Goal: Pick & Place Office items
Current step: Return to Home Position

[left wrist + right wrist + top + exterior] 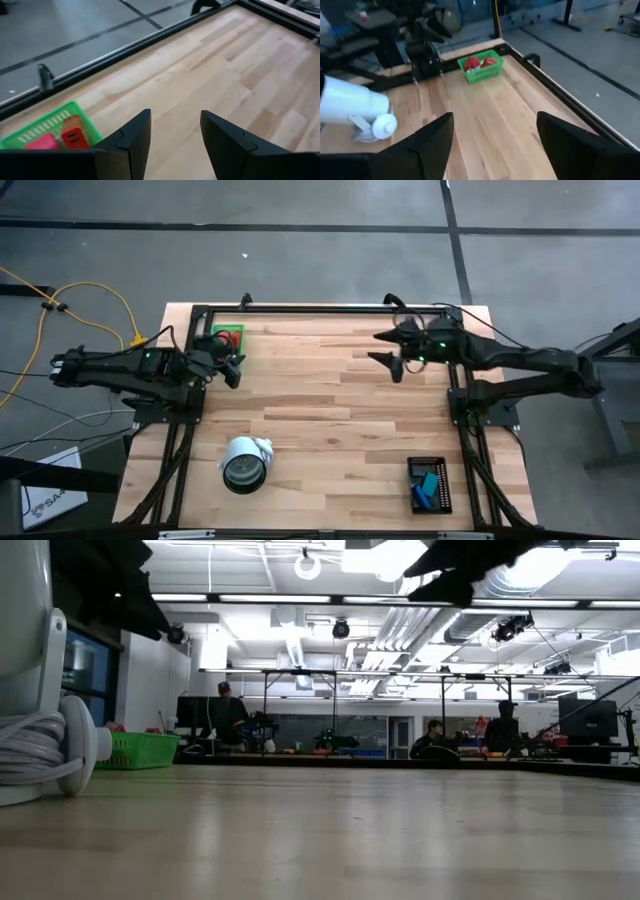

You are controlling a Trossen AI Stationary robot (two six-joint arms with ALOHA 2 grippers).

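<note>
I'm seeing the left pincer (236, 370) hovering over the table (340, 430) near its far left corner, just beside the green tray (217, 329). In its wrist view the pincer (175, 114) is standing open, with nothing between the fingers (135, 135), only bare wood showing in the gap.

I'm logging red blocks (229, 335) lying inside the green tray. The left wrist view is catching a corner of that tray (47, 122) with red blocks (75, 136) in it, and the right wrist view is showing the tray (480, 72) and the reds (477, 62) from across the table. I can't tell any other colour among them.

The white-and-grey lamp-like device is lying on its side near the near edge, left of centre. In the low view it (40, 740) is filling the left side, with the green tray (140, 750) farther off behind it.

The right pincer (383, 348) is hanging above the far right part of the table, well apart from the green tray. Its fingers (425, 142) are spread wide and gripping nothing.

The black tray (428, 464) is sitting by the near right corner, and blue and teal bits (431, 484) are lying in it.
</note>
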